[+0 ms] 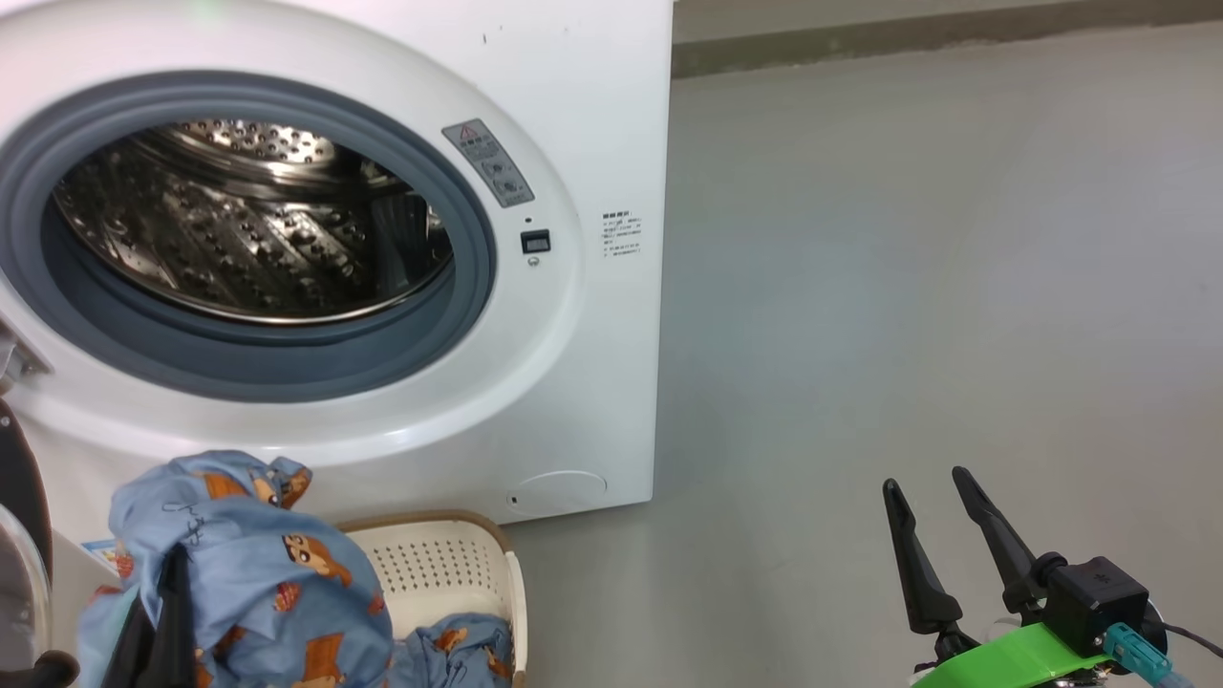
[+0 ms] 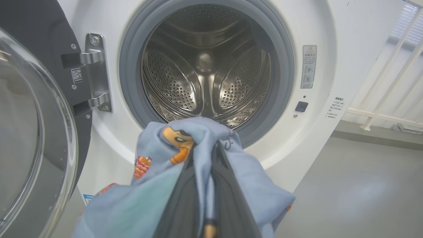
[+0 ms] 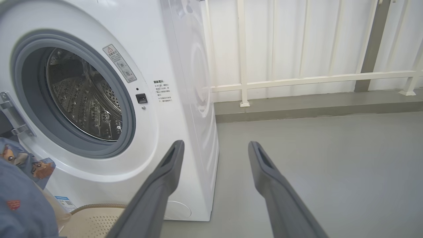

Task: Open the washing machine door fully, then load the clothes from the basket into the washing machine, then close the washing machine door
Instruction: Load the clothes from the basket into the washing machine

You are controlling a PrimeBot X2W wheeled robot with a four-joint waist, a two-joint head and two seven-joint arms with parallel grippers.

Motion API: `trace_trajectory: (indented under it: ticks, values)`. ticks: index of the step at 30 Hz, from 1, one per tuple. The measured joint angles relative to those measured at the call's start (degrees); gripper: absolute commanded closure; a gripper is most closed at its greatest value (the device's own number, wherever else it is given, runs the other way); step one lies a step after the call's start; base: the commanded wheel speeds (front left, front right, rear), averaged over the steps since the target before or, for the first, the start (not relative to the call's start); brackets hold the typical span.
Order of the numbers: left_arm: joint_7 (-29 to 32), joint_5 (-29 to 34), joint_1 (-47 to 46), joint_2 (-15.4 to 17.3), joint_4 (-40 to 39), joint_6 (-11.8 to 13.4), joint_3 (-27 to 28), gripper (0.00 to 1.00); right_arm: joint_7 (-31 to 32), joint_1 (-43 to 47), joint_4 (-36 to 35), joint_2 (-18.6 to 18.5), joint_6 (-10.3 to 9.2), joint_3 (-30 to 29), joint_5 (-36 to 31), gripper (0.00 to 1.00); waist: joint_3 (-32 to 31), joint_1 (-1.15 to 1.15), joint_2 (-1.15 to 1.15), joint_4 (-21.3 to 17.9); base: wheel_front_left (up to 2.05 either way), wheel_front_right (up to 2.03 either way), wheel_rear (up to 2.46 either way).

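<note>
- Now our left gripper (image 2: 213, 147) is pinched on the light-blue clothes (image 2: 257, 188), held up before the washing machine (image 1: 592, 143) and its bare drum (image 2: 205, 72).
- Our right gripper (image 1: 924, 480) stands wide and empty above the floor (image 1: 908, 287).
- More of the clothes lie in the basket (image 1: 449, 564); the washing machine door (image 2: 33, 132) hangs open on our left.

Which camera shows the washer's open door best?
The left wrist view: the washing machine door shows glass bowl, black rim and hinge. The head view catches its dark edge, lower left; the right wrist view, some hinge.
</note>
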Motion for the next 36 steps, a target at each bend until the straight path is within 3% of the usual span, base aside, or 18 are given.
trace_trajectory:
  ticks: [22, 30, 36]
  values:
    - [0.0, 0.4, 0.9, -2.0, -0.7, 0.0, 1.4, 1.0, 0.0, 0.1, 0.0, 0.0, 0.0, 0.1, 0.0, 0.0, 0.5, 0.0, 0.0, -0.5, 0.0, 0.0, 0.0]
    - [0.0, -1.8, -5.7, 0.8, -0.5, 0.0, 0.1, 1.0, 0.0, 0.0, -1.3, 0.0, 0.0, 1.4, 0.0, 0.0, 4.4, 0.0, 0.0, -1.2, 0.0, 0.0, 0.0]
    - [0.0, -4.1, -13.9, 4.8, -0.5, 0.0, 0.3, 1.0, 0.0, -0.9, -2.7, 0.0, 0.0, 3.0, 0.0, 0.0, 8.5, 0.0, 0.0, -2.2, 0.0, 0.0, 0.0]
